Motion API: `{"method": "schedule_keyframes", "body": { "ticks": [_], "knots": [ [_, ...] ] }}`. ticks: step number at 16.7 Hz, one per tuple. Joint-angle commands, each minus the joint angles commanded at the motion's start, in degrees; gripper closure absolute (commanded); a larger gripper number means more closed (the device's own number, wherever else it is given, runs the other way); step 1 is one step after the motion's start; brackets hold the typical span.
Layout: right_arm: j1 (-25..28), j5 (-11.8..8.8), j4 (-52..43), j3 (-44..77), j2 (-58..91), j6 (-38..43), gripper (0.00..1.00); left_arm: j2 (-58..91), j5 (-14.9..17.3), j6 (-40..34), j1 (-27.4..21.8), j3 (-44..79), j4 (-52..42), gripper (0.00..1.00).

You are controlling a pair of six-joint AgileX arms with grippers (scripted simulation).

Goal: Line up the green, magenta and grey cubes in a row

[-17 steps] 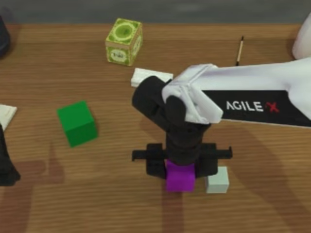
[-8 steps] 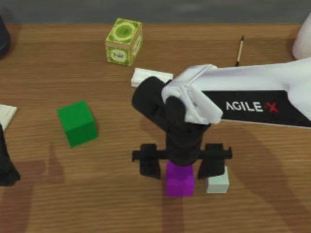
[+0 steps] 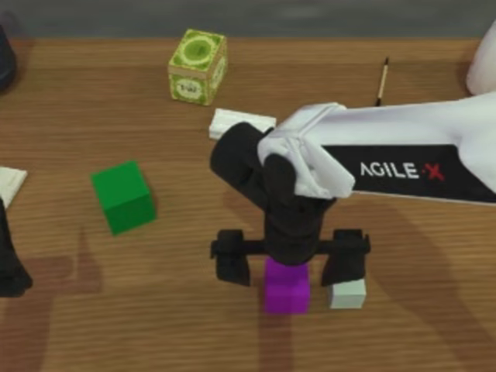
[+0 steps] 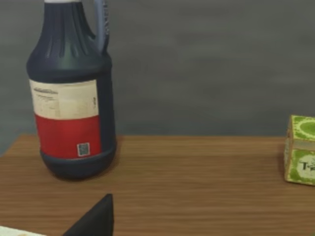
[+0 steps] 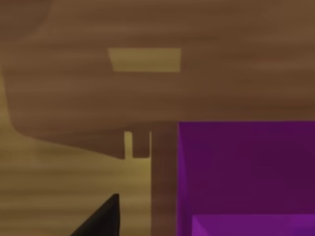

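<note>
Right gripper (image 3: pixel 290 267) hangs over the lower centre of the top view, fingers spread wide, one on each side of the magenta cube (image 3: pixel 287 287) and clear of it. The right finger (image 3: pixel 346 258) overlaps the top edge of the grey cube (image 3: pixel 347 294) from above; whether it touches cannot be told from this angle.

Magenta cube: vivid purple-magenta, plain faces, sitting flat on the desk (image 3: pixel 194 325), its upper part hidden under the wrist. In the right wrist view it (image 5: pixel 246 177) fills the lower right, a darker side face with a brighter face at the bottom edge.

Grey cube: pale whitish grey, smallest of the three, just beside the magenta one on its right, a thin gap between them. The two lie roughly level, low in the frame.

Green cube (image 3: pixel 122 197): bright green, largest, slightly rotated, alone at centre left, well apart from the other two and higher in the frame.

Left gripper (image 3: pixel 9 263) is parked at the left edge; fingers' state cannot be told. Its wrist view shows a dark jug (image 4: pixel 71 93) with a red and white label and the printed box (image 4: pixel 300 156) at the right edge.

Printed yellow-green box also at upper centre of the top view (image 3: pixel 198 66); white ridged block (image 3: pixel 232 121) just below it, partly under the arm.
</note>
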Motion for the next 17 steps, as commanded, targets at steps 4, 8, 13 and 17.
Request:
{"method": "schedule_keyframes", "body": {
  "ticks": [4,8,13,17],
  "knots": [
    [0.6,0.0,-4.3,3.1,-1.4,-0.2,0.0,0.0,0.0,0.0,0.0,0.0,0.0,0.0],
    [0.7,-0.1,-12.7,8.0,-4.3,0.0,0.0,0.0,0.0,0.0,0.0,0.0,0.0,0.0],
    [0.5,0.0,-13.7,8.7,-4.8,0.0,0.0,0.0,0.0,0.0,0.0,0.0,0.0,0.0],
    [-1.1,1.1,-11.9,6.1,-8.3,-1.6,0.0,2.9,0.0,1.6,-0.4,2.9,-1.9,0.0]
  ]
}}
